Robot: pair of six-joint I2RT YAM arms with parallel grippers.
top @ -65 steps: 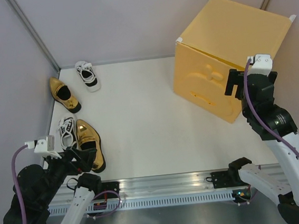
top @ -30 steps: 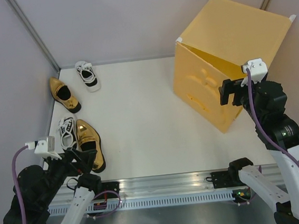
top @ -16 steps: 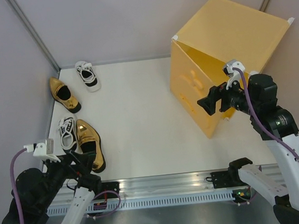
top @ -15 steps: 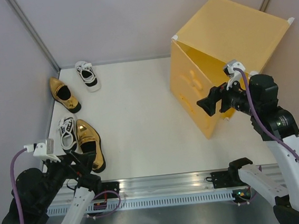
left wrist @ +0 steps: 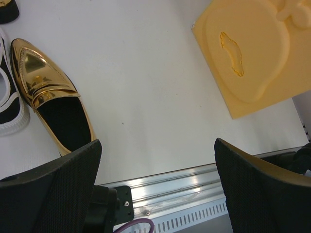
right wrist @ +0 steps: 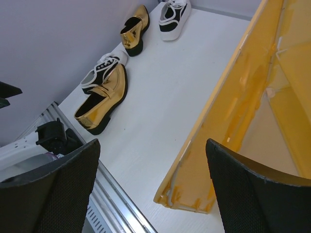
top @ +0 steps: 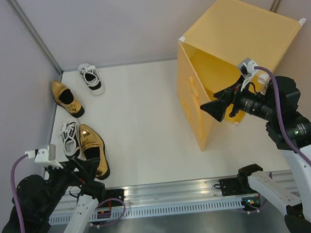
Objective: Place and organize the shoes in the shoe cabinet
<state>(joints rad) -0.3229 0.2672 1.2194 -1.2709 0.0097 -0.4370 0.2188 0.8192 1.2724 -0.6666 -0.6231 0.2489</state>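
Yellow cabinet [top: 240, 25] open, shoes not yet in.
Stands at right rear of worktop [top: 145, 123], door [top: 189, 99] ajar. All four shoes far left, outside: gold loafer [top: 92, 150] touching sneaker [top: 70, 137] near front, second loafer [top: 67, 97] and second sneaker [top: 92, 78] behind. Right gripper [top: 216, 108] by door edge, jaws apart, empty. Left gripper [top: 87, 166] above near loafer's heel, likewise apart. Probably door-opening nearly done, every placing left.

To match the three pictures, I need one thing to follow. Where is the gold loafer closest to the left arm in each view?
Top external: the near gold loafer lies at the lower left, toe pointing away from the arms.
Left wrist: near gold loafer at the upper left, toe up.
Right wrist: near gold loafer left of centre.
Shared landmark: the white sneaker lying beside it.
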